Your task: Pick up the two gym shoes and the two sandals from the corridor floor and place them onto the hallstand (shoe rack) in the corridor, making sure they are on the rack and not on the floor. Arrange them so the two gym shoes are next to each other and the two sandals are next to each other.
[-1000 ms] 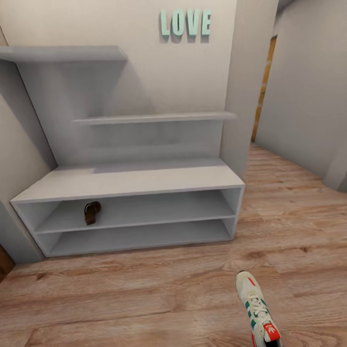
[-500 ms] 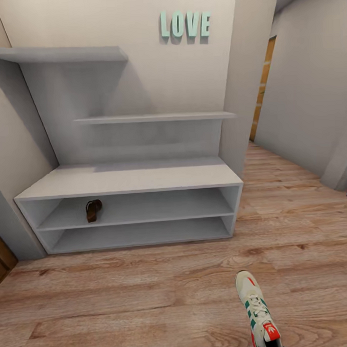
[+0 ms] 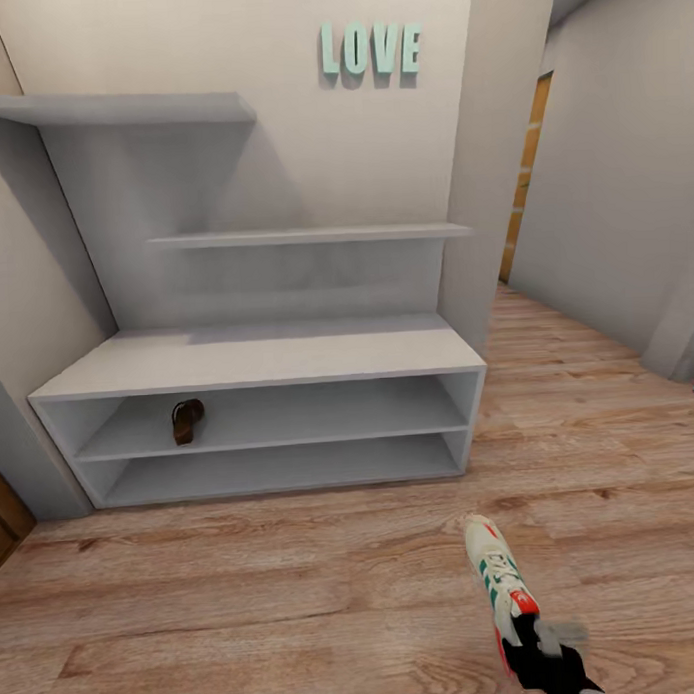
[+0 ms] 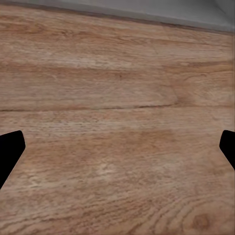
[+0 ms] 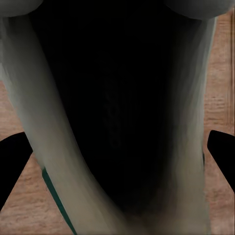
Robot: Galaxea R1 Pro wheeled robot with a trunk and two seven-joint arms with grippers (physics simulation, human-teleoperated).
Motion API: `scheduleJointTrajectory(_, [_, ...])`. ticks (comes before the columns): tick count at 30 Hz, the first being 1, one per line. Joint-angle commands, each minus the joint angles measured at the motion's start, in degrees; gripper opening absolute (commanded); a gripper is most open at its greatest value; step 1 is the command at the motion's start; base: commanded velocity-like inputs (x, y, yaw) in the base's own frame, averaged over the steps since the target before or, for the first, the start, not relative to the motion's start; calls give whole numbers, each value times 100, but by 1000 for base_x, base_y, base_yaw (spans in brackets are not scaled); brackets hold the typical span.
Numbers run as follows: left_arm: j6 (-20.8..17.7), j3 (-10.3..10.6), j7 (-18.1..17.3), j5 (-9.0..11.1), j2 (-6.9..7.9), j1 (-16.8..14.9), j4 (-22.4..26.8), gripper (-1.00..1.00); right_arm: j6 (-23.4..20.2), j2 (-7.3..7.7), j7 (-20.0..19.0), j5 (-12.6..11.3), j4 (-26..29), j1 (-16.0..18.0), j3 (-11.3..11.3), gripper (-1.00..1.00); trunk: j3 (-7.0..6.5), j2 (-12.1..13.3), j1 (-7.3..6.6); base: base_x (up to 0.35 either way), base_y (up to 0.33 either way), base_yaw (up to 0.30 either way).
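The right gripper (image 3: 543, 648), closed on a gym shoe (image 3: 498, 577), has lifted it toward the hallstand (image 3: 257, 362); left gripper (image 4: 117, 147) gapes empty.

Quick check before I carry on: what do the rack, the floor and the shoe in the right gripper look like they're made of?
Hallstand: matte pale grey board, probably painted wood, with flat, grainless faces. Corridor floor: light brown wood planks with visible grain and knots. Gym shoe: white upper, probably leather or synthetic, with green stripes, a red-orange patch and laces; the right gripper holds its heel.

Right gripper (image 3: 543, 648) clamped; left gripper (image 4: 117, 147) spread.
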State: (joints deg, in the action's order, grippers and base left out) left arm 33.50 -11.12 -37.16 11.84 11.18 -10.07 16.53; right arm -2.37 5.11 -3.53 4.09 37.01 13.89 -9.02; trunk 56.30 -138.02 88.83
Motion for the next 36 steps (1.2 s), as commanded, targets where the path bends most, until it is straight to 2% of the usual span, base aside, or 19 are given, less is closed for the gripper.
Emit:
scheduleJointTrajectory(1, [-8, -11, -55, 45, 0, -3, -7, 100, -281, -30, -11, 52, 172, 37, -20, -100, 6, -2, -1, 0, 0, 0])
scheduleJointTrajectory(3, [-6, -9, -55, 43, -4, -3, -8, 100, -712, -116, 40, 65, 432, 115, 9, -100, 6, -2, -1, 0, 0, 0])
scheduleJointTrajectory(4, [-6, -7, -55, 41, -6, -3, -9, 100, -1073, -233, 104, 76, 628, 209, 54, -100, 6, -2, -1, 0, 0, 0])
scheduleJointTrajectory(7, [-8, -6, -54, 39, -8, -3, -9, 100, -1479, -412, 264, 88, 799, 385, 137, -100, 6, -2, -1, 0, 0, 0])
scheduleJointTrajectory(8, [-9, -7, -54, 38, -6, -3, -9, 100, -1665, -536, 425, 93, 854, 520, 210, -100, 6, -2, -1, 0, 0, 0])
scheduleJointTrajectory(10, [-9, -9, -54, 38, -4, -4, -9, 100, -1789, -662, 623, 95, 883, 656, 297, -100, 6, -2, -1, 0, 0, 0])
scheduleJointTrajectory(11, [-9, -10, -54, 38, -4, -4, -10, 100, -1869, -785, 839, 94, 896, 786, 402, -100, 6, -2, -1, 0, 0, 0])
scheduleJointTrajectory(14, [-14, -9, -54, 38, -7, -4, -10, 100, -1939, -967, 1153, 93, 874, 945, 579, -100, 6, -2, -1, 0, 0, 0])
scheduleJointTrajectory(15, [-16, -7, -54, 37, -12, -4, -10, 100, -1967, -1077, 1337, 93, 838, 1032, 689, -100, 6, -2, -1, 0, 0, 0])
scheduleJointTrajectory(18, [-17, -3, -54, 34, -21, -4, -10, 100, -2001, -1232, 1602, 89, 789, 1204, 825, -100, 6, -2, -1, 0, 0, 0])
scheduleJointTrajectory(21, [-18, 1, -54, 34, -21, -4, -10, 100, -2022, -1304, 1726, 85, 751, 1374, 881, -100, 6, -2, -1, 0, 0, 0])
scheduleJointTrajectory(26, [-13, 1, -54, 35, -12, -4, -10, 100, -2023, -1342, 1803, 56, 641, 1580, 907, -100, 6, -2, -1, 0, 0, 0])
scheduleJointTrajectory(36, [-26, -6, -54, 34, -14, -4, -10, 100, -2004, -1346, 1812, 48, 608, 1608, 898, -100, 6, -2, -1, 0, 0, 0])
